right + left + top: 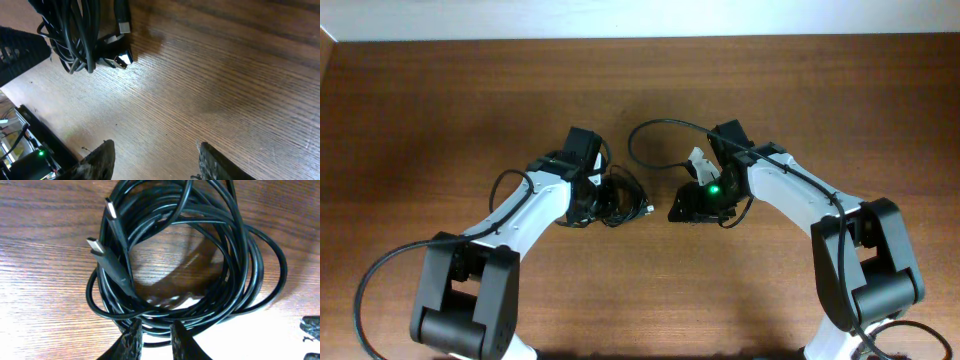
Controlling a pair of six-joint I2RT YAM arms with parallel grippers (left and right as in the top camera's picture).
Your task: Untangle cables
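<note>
The cables (623,197) lie as one tight coil near the middle of the worktop (470,100), between my two arms. Their loops are piled together, with two plug ends (95,246) poking out at the coil's 10 o'clock. No strand is separated, so I judge the job barely begun. My left tool (156,341) sits at the coil's 6 o'clock edge with narrow jaws. I cannot tell whether it grips. My right tool (155,160) is released over bare wood, the coil at its 10 o'clock.

Looks like a robotics lab bench: a white left arm (525,212) and right arm (798,188) reach over a wood-grain table (440,110).
</note>
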